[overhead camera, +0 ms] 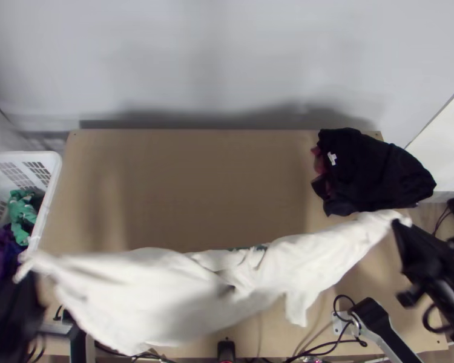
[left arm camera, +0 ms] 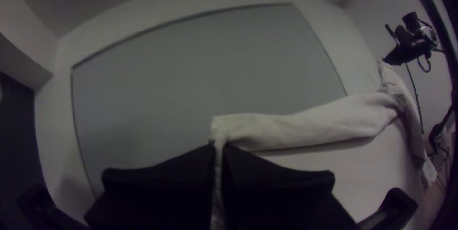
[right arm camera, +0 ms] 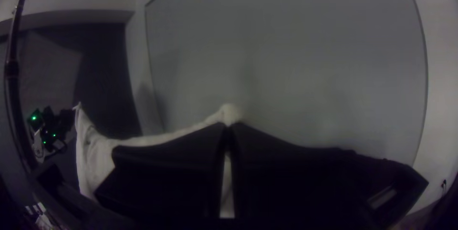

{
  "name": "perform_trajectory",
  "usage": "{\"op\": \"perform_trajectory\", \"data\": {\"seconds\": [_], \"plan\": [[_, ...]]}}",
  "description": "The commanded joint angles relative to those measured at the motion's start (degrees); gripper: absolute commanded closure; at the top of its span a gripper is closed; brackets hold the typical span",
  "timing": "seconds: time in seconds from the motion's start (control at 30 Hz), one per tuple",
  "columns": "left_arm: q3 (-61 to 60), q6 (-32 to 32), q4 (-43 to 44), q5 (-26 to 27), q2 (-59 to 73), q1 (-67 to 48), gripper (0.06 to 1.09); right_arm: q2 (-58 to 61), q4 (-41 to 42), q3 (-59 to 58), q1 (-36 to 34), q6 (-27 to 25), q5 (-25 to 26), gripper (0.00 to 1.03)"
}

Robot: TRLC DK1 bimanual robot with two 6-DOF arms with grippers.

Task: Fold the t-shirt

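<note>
Left hand (left arm camera: 219, 147) and right hand (right arm camera: 229, 126) pinch the t-shirt (overhead camera: 160, 290), likely for spreading; next, lay it on the desk (overhead camera: 215, 187) below.

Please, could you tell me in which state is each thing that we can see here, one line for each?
White t-shirt: unfolded, rumpled, held up between both grippers.
Left gripper: shut on the t-shirt.
Right gripper: shut on the t-shirt.
Dark clothes: bunched in a pile.
White basket: upright, clothes inside.
</note>
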Motion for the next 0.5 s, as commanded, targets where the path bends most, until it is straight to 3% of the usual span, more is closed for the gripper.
{"op": "perform_trajectory", "data": {"seconds": [0.0, 0.1, 0.23, 0.33, 0.47], "plan": [[-23.5, -4.1, 14.9, 14.9, -0.7, 13.9, 1.05, 4.9, 11.9, -14.4, -0.6, -1.4, 0.0, 1.0], [-33.8, -0.9, 23.8, 14.7, 10.8, 13.0, 1.05, 14.7, 22.9, -23.2, -1.3, -4.1, -0.1, 1.0], [-37.5, 9.1, 29.8, 1.4, 25.2, 1.6, 1.05, 29.7, 34.9, -25.8, -3.0, -6.2, -0.1, 1.0], [-37.5, 8.9, 31.0, -1.2, 26.7, -5.1, 1.05, 36.7, 41.0, -24.9, -4.3, -7.4, -0.1, 1.0], [-38.2, 9.0, 39.2, -13.3, 35.2, -21.6, 1.05, 46.1, 45.1, -21.6, -8.8, -8.2, -0.1, 1.0]]}}
